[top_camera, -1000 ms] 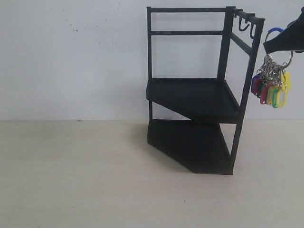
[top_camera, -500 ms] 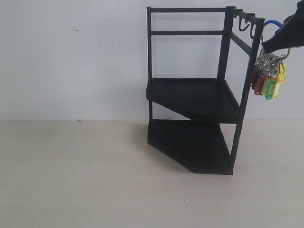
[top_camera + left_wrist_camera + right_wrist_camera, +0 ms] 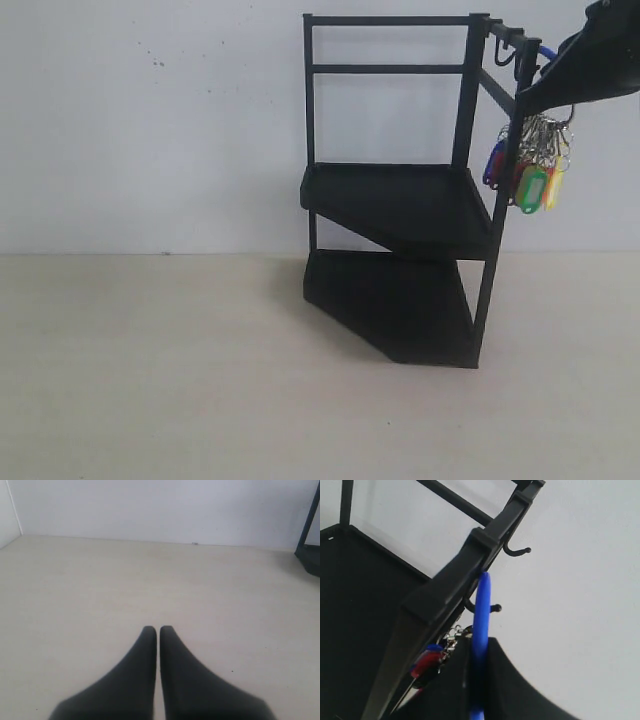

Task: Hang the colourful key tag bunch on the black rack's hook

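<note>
The black rack stands at the right of the exterior view, with small hooks on its top right rail. My right gripper is shut on the blue-sleeved ring of the colourful key tag bunch, whose tags dangle against the rack's front post. In the right wrist view the ring stands pinched in that gripper. Its top touches the rail beside one hook, and red and blue tags hang below. My left gripper is shut and empty above the bare table.
A pale table meets a white wall behind. The rack's foot shows at the edge of the left wrist view. A second hook sits further along the rail.
My right gripper has carried the key tag bunch left, from beside the rack up against its hook rail. The rack has shifted slightly left. The tags swing nearer the post.
</note>
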`<state>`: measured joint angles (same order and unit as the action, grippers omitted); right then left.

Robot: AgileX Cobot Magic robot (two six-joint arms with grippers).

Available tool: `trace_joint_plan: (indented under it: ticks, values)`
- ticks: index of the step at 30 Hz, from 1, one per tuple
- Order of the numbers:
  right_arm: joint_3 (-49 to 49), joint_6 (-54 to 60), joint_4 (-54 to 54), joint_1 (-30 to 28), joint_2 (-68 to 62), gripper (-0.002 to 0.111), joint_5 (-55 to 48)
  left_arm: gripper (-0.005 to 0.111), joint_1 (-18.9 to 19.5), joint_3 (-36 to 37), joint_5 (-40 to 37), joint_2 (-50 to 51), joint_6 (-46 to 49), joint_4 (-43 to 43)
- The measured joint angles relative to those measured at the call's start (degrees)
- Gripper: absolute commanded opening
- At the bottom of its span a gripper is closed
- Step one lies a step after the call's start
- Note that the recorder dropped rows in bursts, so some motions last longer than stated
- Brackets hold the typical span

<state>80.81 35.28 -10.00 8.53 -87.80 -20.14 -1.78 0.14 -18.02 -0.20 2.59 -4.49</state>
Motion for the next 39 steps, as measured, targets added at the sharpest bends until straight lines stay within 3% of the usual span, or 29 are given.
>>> trace_joint_plan:
  ticks: [13, 15, 20, 22, 26, 29, 34, 39]
  values:
    - [0.1, -3.4, 0.0, 0.0, 0.0, 0.002, -3.8, 0.004, 0.0, 0.0, 0.0, 0.0, 0.0, 0.0]
    - [0.1, -3.6, 0.0, 0.0, 0.0, 0.01, -3.8, 0.004, 0.0, 0.0, 0.0, 0.0, 0.0, 0.0]
    - [0.1, -3.8, 0.5, 0.0, 0.0, 0.055, -3.9, 0.004, 0.0, 0.0, 0.0, 0.0, 0.0, 0.0]
    - [0.1, -3.9, 0.7, 0.0, 0.3, 0.059, -3.9, 0.004, 0.0, 0.0, 0.0, 0.0, 0.0, 0.0]
    - [0.1, -4.4, 1.0, 0.0, 2.3, 0.053, -4.8, 0.004, 0.0, 0.0, 0.0, 0.0, 0.0, 0.0]
    - [0.1, -5.4, 2.3, 0.0, 4.5, 0.04, -8.3, 0.004, 0.0, 0.0, 0.0, 0.0, 0.0, 0.0]
    - [0.1, -9.5, 7.5, 0.0, 7.8, 0.001, -16.1, 0.004, 0.0, 0.0, 0.0, 0.0, 0.0, 0.0]
    - [0.1, -16.7, 10.0, 0.0, 10.9, 0.0, -21.2, 0.004, 0.0, 0.0, 0.0, 0.0, 0.0, 0.0]
